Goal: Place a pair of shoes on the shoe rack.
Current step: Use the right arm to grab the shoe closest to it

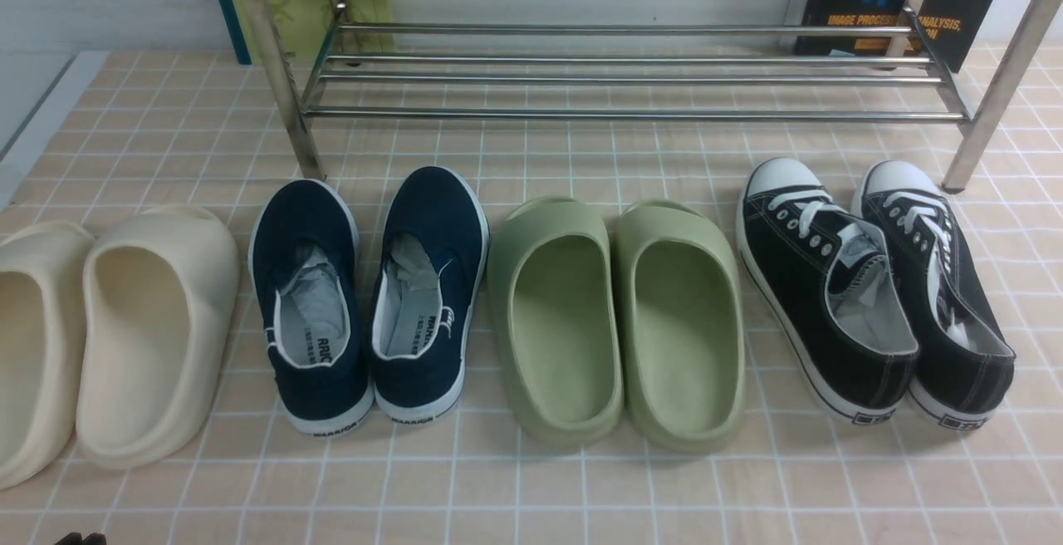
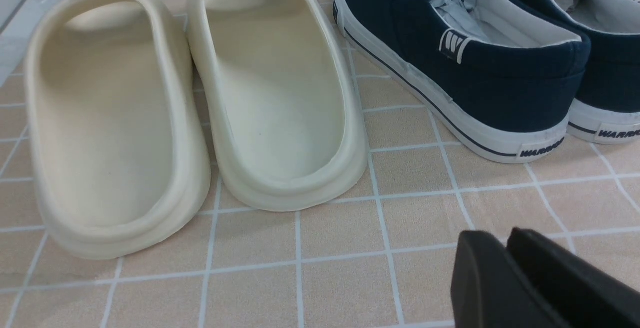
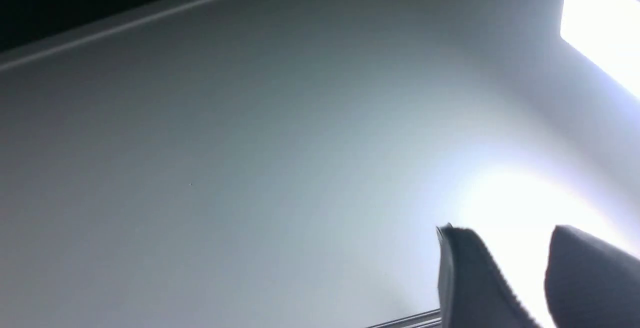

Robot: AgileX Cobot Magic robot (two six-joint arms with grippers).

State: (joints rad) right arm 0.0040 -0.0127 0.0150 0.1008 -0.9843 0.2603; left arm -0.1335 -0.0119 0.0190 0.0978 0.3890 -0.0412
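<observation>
The pair of black canvas sneakers, one [image 1: 818, 292] beside the other [image 1: 942, 296], stands on the tiled floor at the right, toes toward the shoe rack [image 1: 631, 113]. The chrome rack stands across the back, its shelves bare. My left gripper [image 2: 505, 240] is shut on nothing, low over the floor near the heels of the cream slippers and navy slip-ons; only a dark tip shows at the front view's bottom edge [image 1: 80, 538]. My right gripper [image 3: 510, 233] is open and empty, pointing up at a pale wall, with chrome rack bars [image 3: 405, 322] just below it. It is out of the front view.
In a row from the left stand cream foam slippers [image 1: 149, 329], navy slip-ons [image 1: 374, 296] and green foam slippers [image 1: 619, 321]. The cream slippers [image 2: 200, 98] and a navy slip-on [image 2: 450, 58] fill the left wrist view. Books [image 1: 897, 9] lean against the wall behind the rack.
</observation>
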